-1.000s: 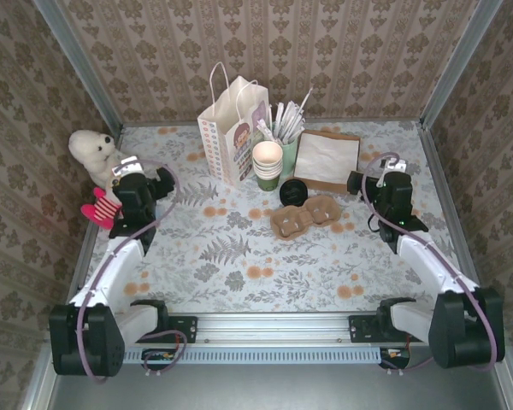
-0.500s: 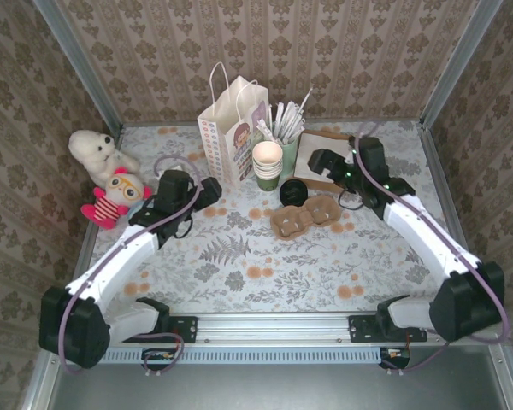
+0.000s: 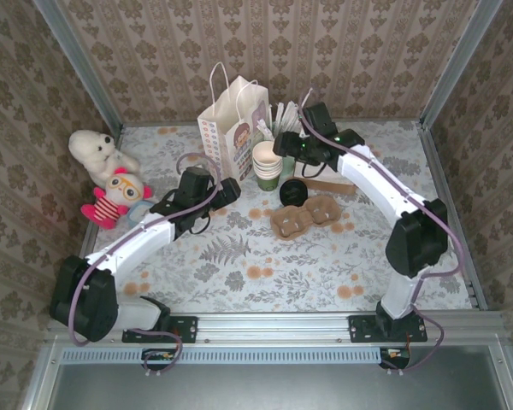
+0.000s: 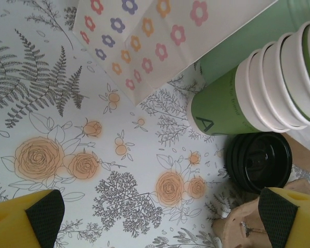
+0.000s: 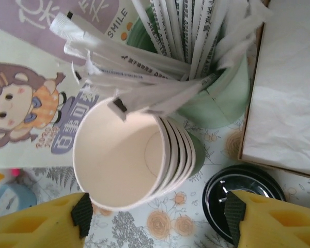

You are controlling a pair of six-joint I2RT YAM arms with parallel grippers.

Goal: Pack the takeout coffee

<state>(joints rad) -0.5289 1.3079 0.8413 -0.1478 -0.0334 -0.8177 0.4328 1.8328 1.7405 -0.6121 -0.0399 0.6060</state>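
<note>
Both arms are reaching farther in now; right gripper (image 3: pixel 282 146) (image 5: pixel 157 209) is hovering over the cup stack (image 3: pixel 268 159) (image 5: pixel 125 163), jaws apart, empty; left gripper (image 3: pixel 227 190) (image 4: pixel 157 212) is gaping wide, empty. The loose black lids are stacked on the table, beside the cup stack.

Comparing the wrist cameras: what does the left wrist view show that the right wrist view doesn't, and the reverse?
Left wrist, not right: the brown moulded cardboard cup carrier and the flower-printed side of the white paper bag.
Right wrist, not left: the white wrapped straws and the bag's cartoon-girl print.
Both: the stack of cream paper cups, the pale green straw holder and the stack of loose round black lids.
</note>
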